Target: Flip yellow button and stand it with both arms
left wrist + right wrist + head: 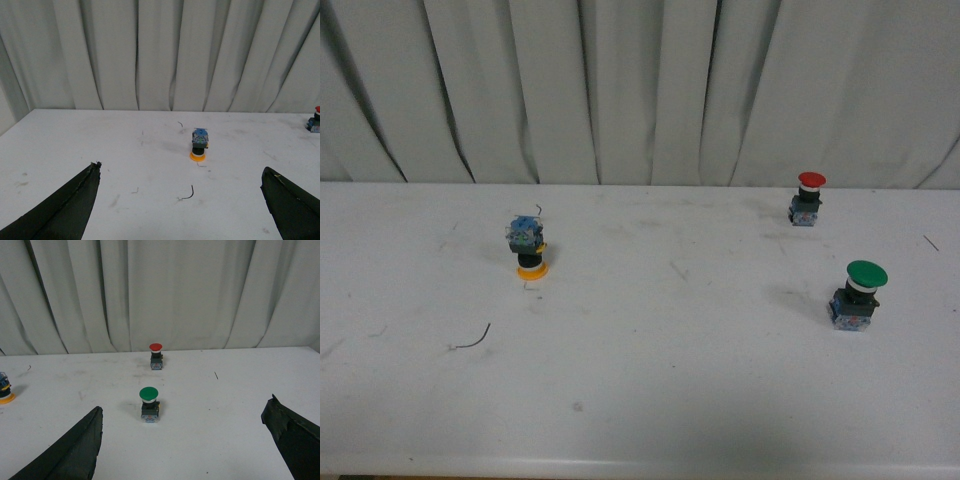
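Observation:
The yellow button (529, 247) stands upside down on the white table (640, 400), yellow cap down and blue-grey block on top, left of centre. In the left wrist view the same yellow button (199, 146) is well ahead of my open left gripper (182, 200), nothing between the black fingers (65, 210). The right wrist view catches the yellow button (4, 391) at the frame's edge, partly cut off. My right gripper (182, 445) is open and empty. Neither arm shows in the front view.
A red-capped button (808, 198) stands upright at the back right, and a green-capped button (857, 295) stands nearer on the right. A thin dark wire scrap (472, 340) lies front left. Grey curtains (640, 90) hang behind the table.

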You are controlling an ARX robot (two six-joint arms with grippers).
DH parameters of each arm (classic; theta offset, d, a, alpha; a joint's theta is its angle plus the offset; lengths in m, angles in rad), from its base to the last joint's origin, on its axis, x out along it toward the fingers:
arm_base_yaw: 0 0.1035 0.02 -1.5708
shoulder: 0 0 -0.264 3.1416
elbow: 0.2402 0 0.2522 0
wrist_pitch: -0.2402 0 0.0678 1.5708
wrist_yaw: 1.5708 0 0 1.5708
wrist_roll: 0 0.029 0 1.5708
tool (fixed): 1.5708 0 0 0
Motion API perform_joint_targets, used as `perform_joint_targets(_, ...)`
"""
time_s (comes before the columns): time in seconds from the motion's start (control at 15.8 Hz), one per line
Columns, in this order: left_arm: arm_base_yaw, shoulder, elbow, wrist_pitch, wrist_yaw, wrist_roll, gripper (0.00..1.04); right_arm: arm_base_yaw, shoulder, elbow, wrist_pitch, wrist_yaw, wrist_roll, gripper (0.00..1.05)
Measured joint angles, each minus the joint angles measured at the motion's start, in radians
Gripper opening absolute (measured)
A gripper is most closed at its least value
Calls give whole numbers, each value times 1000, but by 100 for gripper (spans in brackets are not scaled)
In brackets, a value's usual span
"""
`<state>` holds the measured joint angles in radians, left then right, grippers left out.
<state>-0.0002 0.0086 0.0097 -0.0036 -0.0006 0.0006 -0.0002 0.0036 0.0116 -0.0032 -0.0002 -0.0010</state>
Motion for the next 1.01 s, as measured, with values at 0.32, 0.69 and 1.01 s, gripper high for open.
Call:
perform_joint_targets(0.32, 0, 0, 0, 0, 0, 0, 98, 0, 0, 0, 0, 0, 0, 98)
perform_joint_targets(0.69, 0, 0, 0, 0, 0, 0, 98, 0, 0, 0, 0, 0, 0, 98)
perform_joint_targets(1.01, 0, 0, 0, 0, 0, 0, 98, 0, 0, 0, 0, 0, 0, 98)
